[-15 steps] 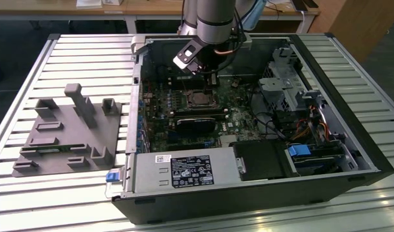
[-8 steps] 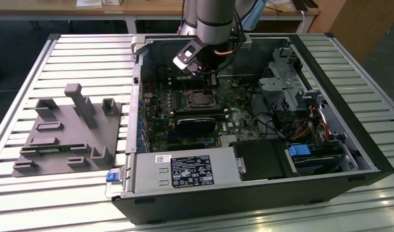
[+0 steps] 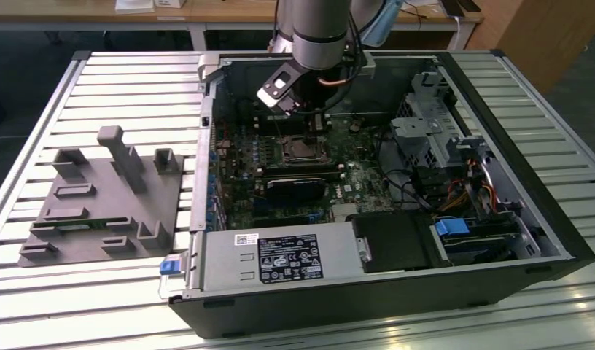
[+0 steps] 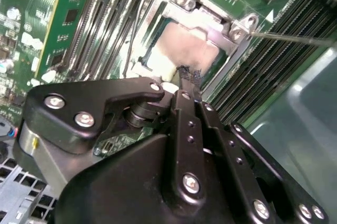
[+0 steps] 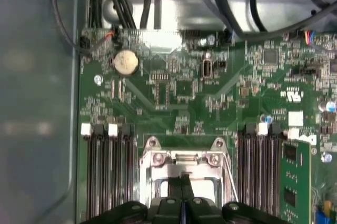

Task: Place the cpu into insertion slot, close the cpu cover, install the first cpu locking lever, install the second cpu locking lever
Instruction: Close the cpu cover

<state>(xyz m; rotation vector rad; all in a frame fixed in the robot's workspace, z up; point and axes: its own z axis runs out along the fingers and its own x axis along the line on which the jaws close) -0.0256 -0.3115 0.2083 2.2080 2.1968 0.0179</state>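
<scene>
In both wrist views my gripper [image 4: 188, 74] [image 5: 182, 181] hangs with its black fingers shut together and nothing between them. Its tips are right over the insertion slot [image 3: 300, 150] on the green board. The cpu [image 4: 181, 45], with its dull silvery top, lies in the slot. The silvery cpu cover [image 4: 210, 20] [image 5: 181, 158] lies flat around it, and its window shows the chip. One thin wire locking lever [image 4: 295, 38] [image 5: 228, 174] runs beside the socket over the memory slots. Whether the fingertips touch the chip I cannot tell.
The open computer case [image 3: 531, 182] lies on a slatted table with my arm [image 3: 317, 29] reaching in from the far side. A grey fixture plate [image 3: 103, 197] sits to the exterior view's left. Memory slots [image 5: 108, 176], a coin battery [image 5: 126, 62], cables and a drive cage [image 3: 424, 131] surround the socket.
</scene>
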